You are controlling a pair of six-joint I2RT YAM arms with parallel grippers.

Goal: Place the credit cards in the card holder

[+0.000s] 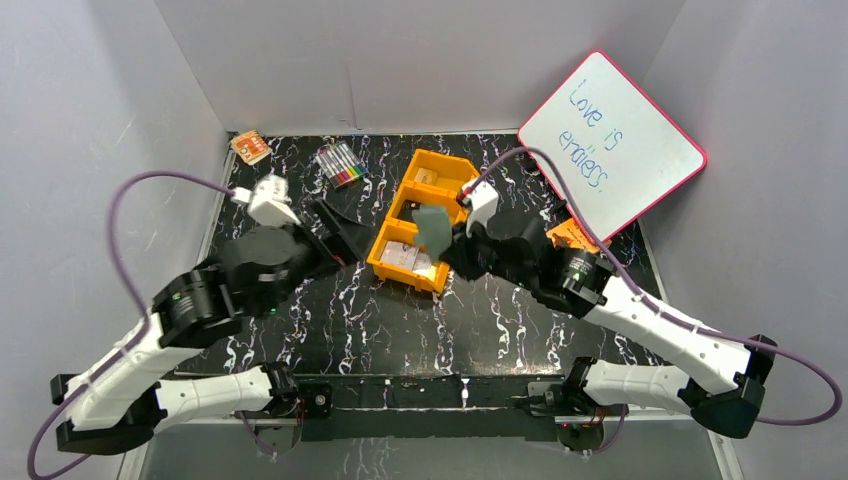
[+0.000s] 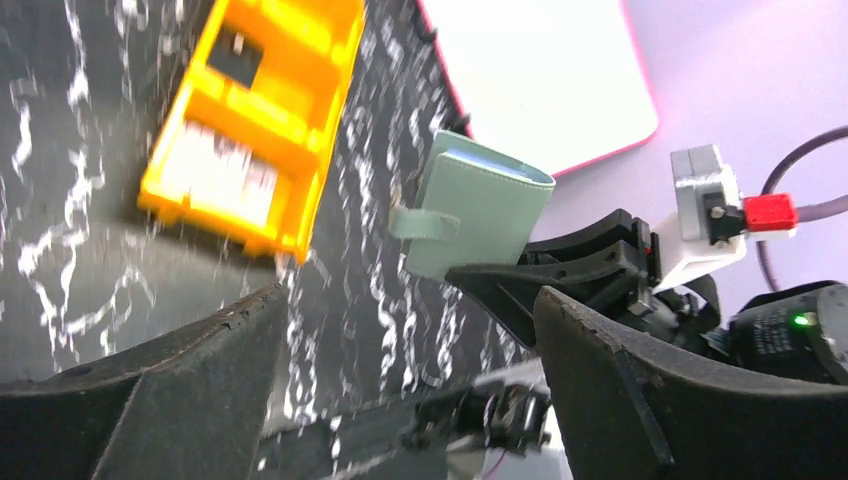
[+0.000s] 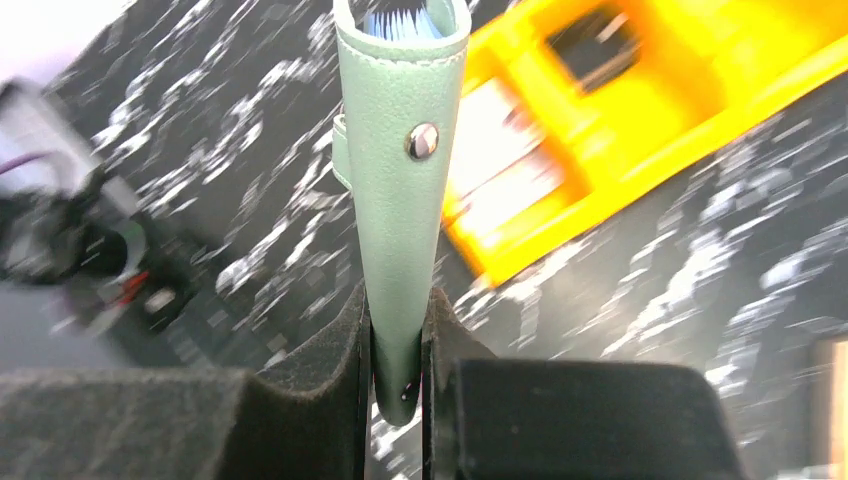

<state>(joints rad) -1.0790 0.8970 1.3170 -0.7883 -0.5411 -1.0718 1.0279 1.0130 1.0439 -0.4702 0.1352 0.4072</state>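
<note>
Card holder (image 3: pixel 400 200) clamped in my right gripper (image 3: pixel 398 330), left gripper (image 2: pixel 405 300) wide, empty; pass it over to the left gripper.

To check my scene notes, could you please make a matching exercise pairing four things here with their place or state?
Things:
1 card holder
2 left gripper
3 whiteboard
4 orange tray

States:
A propped at the back right
B open, empty
C on the table, credit cards inside
D clamped in the right gripper

Pairs: 1-D; 2-B; 3-A; 4-C
</note>
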